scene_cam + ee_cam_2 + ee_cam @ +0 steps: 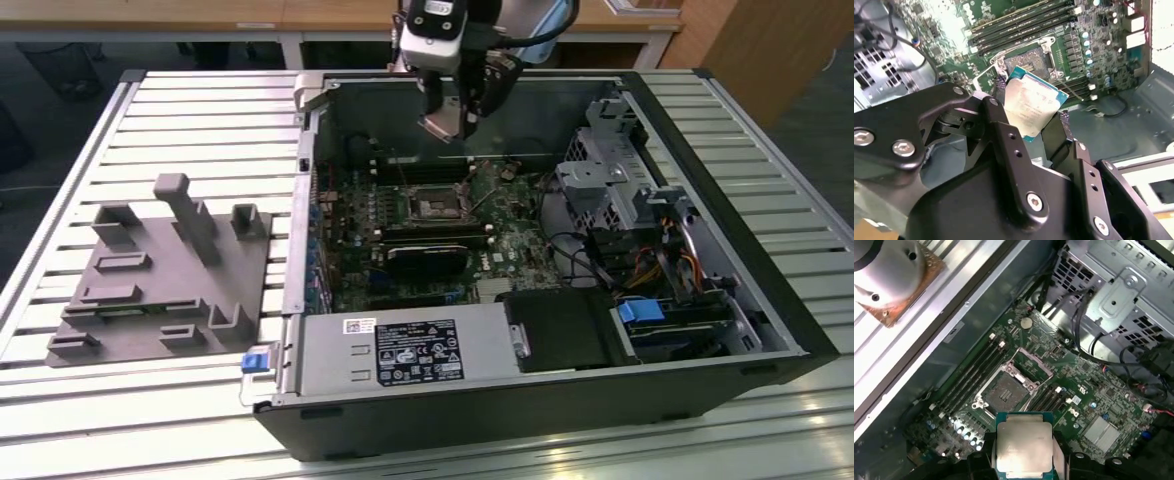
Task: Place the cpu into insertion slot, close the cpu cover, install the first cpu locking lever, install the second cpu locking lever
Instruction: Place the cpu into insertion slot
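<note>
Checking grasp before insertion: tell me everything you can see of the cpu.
The cpu is a small flat square chip: silvery-grey metal top with faint markings, a thin teal-green board rim around it. The gripper is shut on it, black fingers pressing two opposite edges. It hangs metal top toward the wrist cameras, in the air above the motherboard, apart from the open insertion slot. Nothing else touches it.

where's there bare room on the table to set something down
The table is bare beyond the grey fixture and along the near edge in front of it. Inside the computer case is crowded: motherboard, cables, the end effector holding the cpu.
</note>
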`<action>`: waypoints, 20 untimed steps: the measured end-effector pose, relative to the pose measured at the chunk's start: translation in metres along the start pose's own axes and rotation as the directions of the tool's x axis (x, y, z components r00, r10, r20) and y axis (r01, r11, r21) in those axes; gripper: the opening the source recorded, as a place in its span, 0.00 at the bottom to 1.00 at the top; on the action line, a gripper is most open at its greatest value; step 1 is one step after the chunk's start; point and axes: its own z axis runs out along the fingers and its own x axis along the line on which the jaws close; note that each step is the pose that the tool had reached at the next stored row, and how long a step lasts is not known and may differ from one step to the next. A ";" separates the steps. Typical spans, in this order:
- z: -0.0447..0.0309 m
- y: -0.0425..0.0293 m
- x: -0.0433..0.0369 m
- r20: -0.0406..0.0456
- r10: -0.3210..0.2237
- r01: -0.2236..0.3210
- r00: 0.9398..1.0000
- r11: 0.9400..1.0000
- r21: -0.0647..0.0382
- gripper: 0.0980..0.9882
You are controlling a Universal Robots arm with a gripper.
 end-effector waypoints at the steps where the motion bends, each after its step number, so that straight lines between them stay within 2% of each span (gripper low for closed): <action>1: 0.0009 0.0000 0.0000 0.001 0.016 -0.016 1.000 1.000 0.000 0.49; 6: 0.0033 -0.0002 0.0000 0.008 0.098 -0.098 0.995 0.995 -0.001 0.49; 10: 0.0044 -0.0003 0.0000 0.013 0.164 -0.164 0.986 0.986 -0.002 0.49; 16: 0.0063 -0.0005 -0.0001 0.020 0.259 -0.259 0.966 0.966 -0.005 0.49; 20: 0.0079 -0.0006 -0.0001 0.025 0.321 -0.321 0.947 0.947 -0.007 0.49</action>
